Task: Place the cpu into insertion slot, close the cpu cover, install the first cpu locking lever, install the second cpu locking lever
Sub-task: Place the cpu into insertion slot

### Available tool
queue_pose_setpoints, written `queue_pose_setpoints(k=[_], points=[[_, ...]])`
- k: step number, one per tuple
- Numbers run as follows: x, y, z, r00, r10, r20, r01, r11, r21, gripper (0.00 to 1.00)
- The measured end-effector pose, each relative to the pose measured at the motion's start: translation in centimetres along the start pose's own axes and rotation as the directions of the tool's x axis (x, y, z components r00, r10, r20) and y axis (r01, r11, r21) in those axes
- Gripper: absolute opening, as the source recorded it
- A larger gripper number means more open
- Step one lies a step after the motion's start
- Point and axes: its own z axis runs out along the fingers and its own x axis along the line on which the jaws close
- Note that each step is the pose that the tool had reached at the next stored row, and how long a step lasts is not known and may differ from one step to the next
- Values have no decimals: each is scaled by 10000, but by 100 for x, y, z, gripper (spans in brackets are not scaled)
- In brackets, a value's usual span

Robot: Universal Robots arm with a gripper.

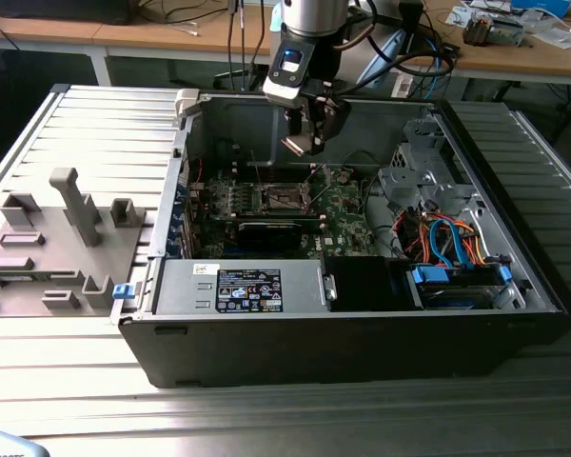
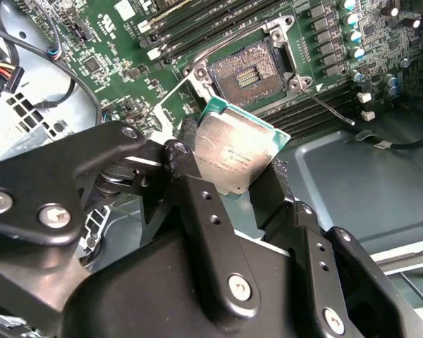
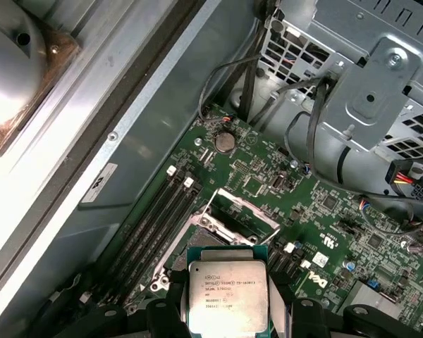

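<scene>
Pincer (image 2: pixel 224 177) clamped on the cpu (image 2: pixel 234 149) by its edges, chip held tilted above the bare insertion slot (image 2: pixel 247 74), cpu cover (image 3: pixel 244 205) raised, green motherboard (image 2: pixel 113 42) inside the computer case (image 1: pixel 362 333)

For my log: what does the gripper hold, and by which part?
The small square cpu with a silver-grey metal top, pinched at two opposite edges by the gripper.
</scene>
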Motion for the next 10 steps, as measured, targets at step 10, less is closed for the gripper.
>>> queue_pose_setpoints(k=[10], points=[[0,0,6,9994,349,30,-349,9994,-5,55]])
